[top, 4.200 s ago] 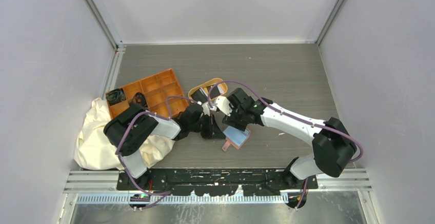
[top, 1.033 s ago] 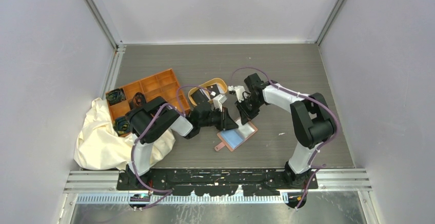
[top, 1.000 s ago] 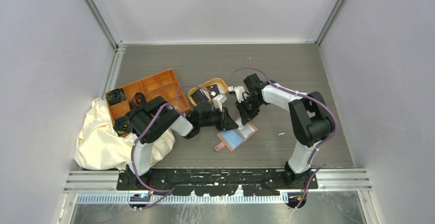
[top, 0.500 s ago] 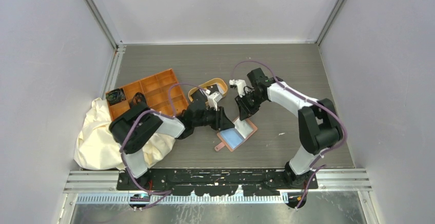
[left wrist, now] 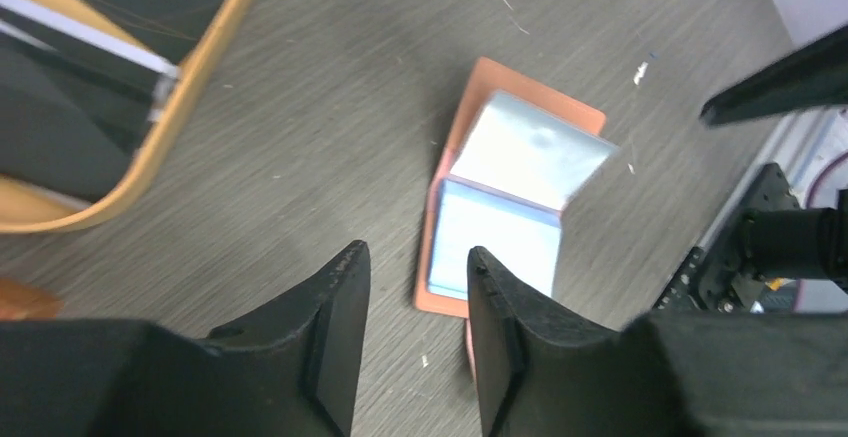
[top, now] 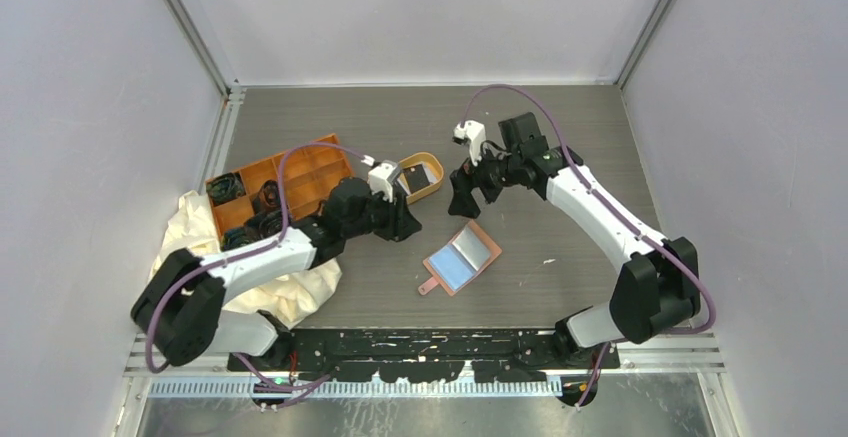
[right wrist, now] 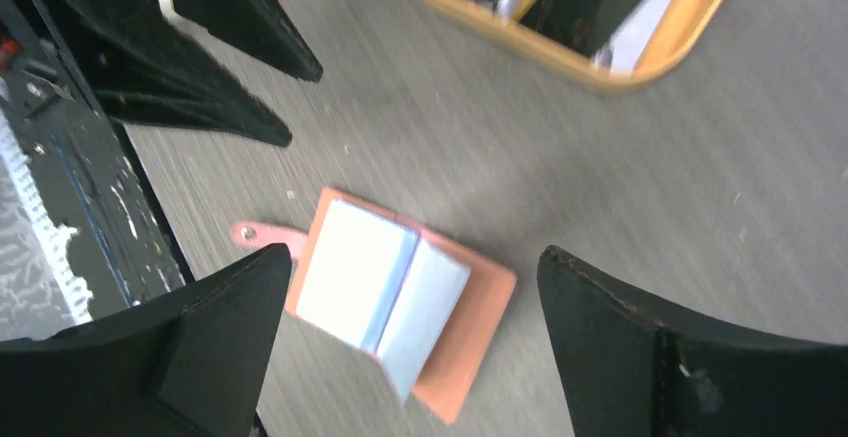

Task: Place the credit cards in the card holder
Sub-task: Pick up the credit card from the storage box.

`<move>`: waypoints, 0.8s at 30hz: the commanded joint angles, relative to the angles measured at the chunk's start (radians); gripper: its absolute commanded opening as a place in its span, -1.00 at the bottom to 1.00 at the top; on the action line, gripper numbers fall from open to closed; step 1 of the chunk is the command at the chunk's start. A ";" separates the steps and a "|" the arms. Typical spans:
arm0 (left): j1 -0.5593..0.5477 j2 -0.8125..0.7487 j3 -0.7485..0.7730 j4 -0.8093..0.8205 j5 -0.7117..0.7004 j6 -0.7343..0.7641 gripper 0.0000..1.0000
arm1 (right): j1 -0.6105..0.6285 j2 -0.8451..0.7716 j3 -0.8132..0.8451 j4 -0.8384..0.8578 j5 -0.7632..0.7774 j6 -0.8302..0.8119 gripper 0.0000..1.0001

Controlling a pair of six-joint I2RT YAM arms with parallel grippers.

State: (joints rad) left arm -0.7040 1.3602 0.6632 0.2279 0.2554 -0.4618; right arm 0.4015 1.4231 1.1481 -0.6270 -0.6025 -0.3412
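The card holder lies open and flat on the table, pinkish-brown outside with bluish pockets, one pocket flap standing up. No gripper touches it. The credit cards, dark with white patches, sit inside the oval tan tray. My left gripper hovers left of the holder, between it and the tray. Its jaws stand a little apart with only table between them. My right gripper hangs above the holder's far side. Its fingers are spread wide and empty, framing the holder.
An orange compartment tray with small dark items sits at the left. A cream cloth is bunched beneath the left arm. The oval tray's rim is close to the left fingers. Grey walls enclose three sides.
Both arms have drawn back and up from the card holder. The right gripper has opened wide and moved toward the far side. The left jaws have parted and pulled back to the left.
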 commanded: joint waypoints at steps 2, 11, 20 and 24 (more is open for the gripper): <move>0.029 -0.163 -0.011 -0.179 -0.155 0.091 0.02 | -0.004 0.108 0.184 0.199 -0.249 0.124 0.99; 0.128 -0.292 -0.217 -0.018 -0.224 -0.002 0.40 | 0.114 0.617 0.708 -0.051 -0.107 0.322 0.39; 0.196 -0.322 -0.277 0.006 -0.248 -0.070 0.36 | 0.121 0.899 0.953 -0.167 -0.014 0.360 0.13; 0.224 -0.327 -0.292 0.013 -0.248 -0.090 0.33 | 0.120 0.933 0.982 -0.185 0.038 0.350 0.10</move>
State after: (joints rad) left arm -0.5060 1.0576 0.3832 0.1692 0.0273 -0.5179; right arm 0.5278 2.3615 2.0598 -0.7700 -0.6254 0.0017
